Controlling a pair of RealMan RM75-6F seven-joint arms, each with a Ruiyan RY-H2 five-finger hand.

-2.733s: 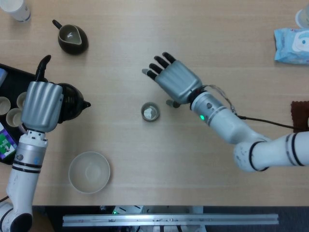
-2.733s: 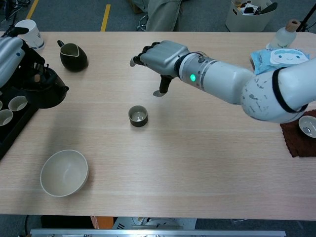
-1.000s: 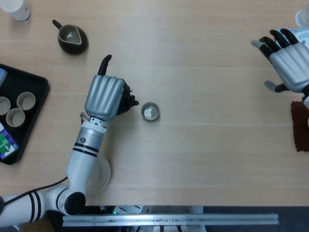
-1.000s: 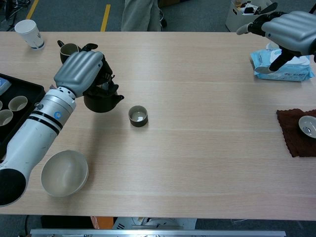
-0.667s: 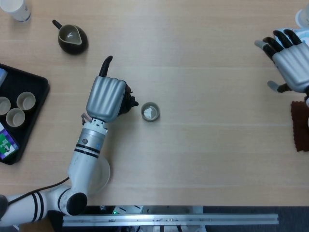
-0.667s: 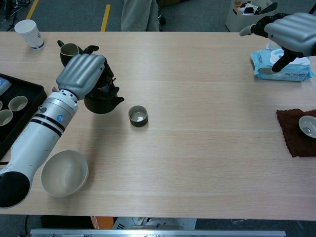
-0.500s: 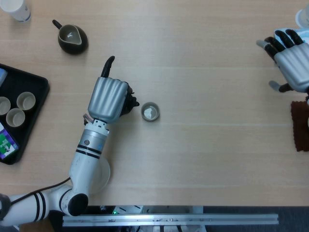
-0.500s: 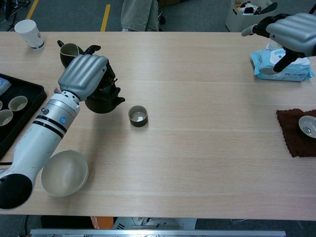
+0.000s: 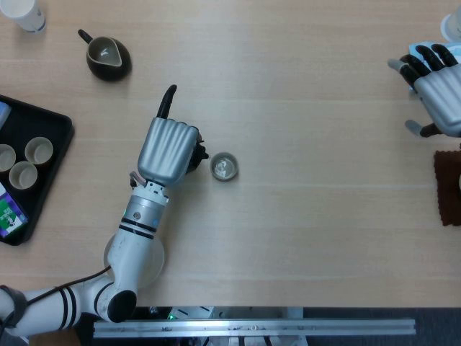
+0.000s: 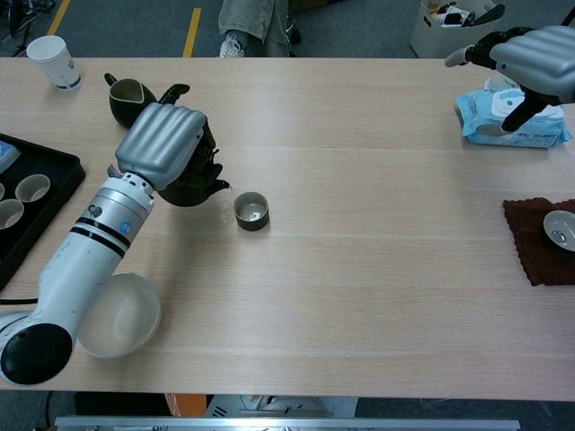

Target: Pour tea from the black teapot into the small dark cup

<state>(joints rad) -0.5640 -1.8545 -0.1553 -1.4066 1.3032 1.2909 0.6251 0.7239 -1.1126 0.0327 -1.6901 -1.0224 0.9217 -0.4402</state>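
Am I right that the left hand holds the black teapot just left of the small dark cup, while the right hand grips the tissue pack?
Not quite. The right hand hovers open above the tissue pack, gripping nothing, as the chest view shows. The left hand does hold the black teapot just left of the small dark cup.

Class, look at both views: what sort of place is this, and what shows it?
Probably a robot lab or office set up for tea serving. A long wooden table carries a black teapot, a small dark cup and a tray of cups; yellow floor tape lies behind.
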